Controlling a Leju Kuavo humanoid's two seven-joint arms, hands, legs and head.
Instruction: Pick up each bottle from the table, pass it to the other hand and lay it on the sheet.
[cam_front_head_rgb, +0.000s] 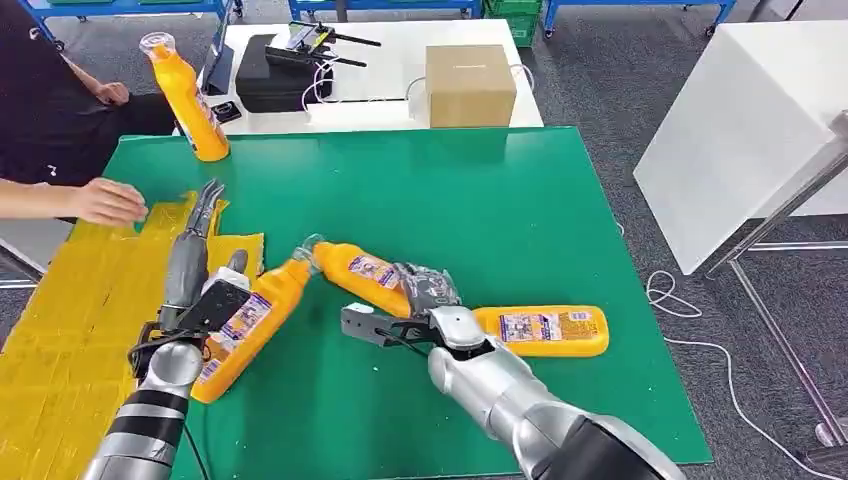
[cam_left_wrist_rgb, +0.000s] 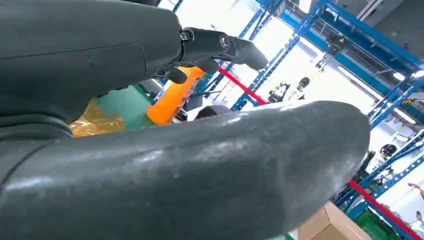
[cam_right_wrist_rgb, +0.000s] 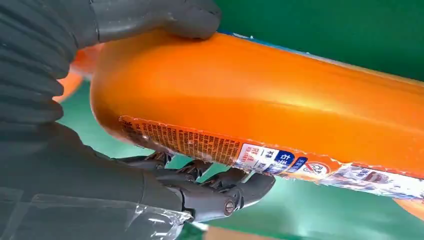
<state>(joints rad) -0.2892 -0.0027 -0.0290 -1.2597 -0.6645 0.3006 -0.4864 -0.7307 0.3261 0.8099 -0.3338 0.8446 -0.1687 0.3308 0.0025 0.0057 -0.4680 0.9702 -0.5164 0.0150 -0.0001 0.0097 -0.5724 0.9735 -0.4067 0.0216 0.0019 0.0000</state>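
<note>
- Green table (cam_front_head_rgb: 520, 210): it spans my head view, its near edge cut off by the frame; a white table (cam_front_head_rgb: 390, 60) stands behind it with a cardboard box (cam_front_head_rgb: 470, 85) and black gear too small to identify.
- Yellow sheet (cam_front_head_rgb: 70, 310): it lies crinkled over the green table's left side and runs out of frame at the left and bottom. A person's hand (cam_front_head_rgb: 105, 200) hovers over its far edge.
- My right hand (cam_front_head_rgb: 430, 300): thumb on the near side, fingers curled round the far side, I hold an orange bottle (cam_front_head_rgb: 365, 272) by its body, neck pointing left and tilted up. My fingers hide part of its label; the wrist view shows fine print and a blue patch, too small to read.
- My left hand (cam_front_head_rgb: 195, 255): fingers stretched nearly straight towards the far side. It lies beside and partly over a second orange bottle (cam_front_head_rgb: 245, 330) resting on the sheet's edge and the green top; I do not grip it. Its cap nearly meets the held bottle's cap. My thumb blocks most of the left wrist view.
- Third orange bottle (cam_front_head_rgb: 545, 330): flat on the green table just behind my right wrist, label up with a code square, text unreadable.
- Fourth orange bottle (cam_front_head_rgb: 190, 100): upright, leaning slightly, at the table's far left corner, clear cap on top.
</note>
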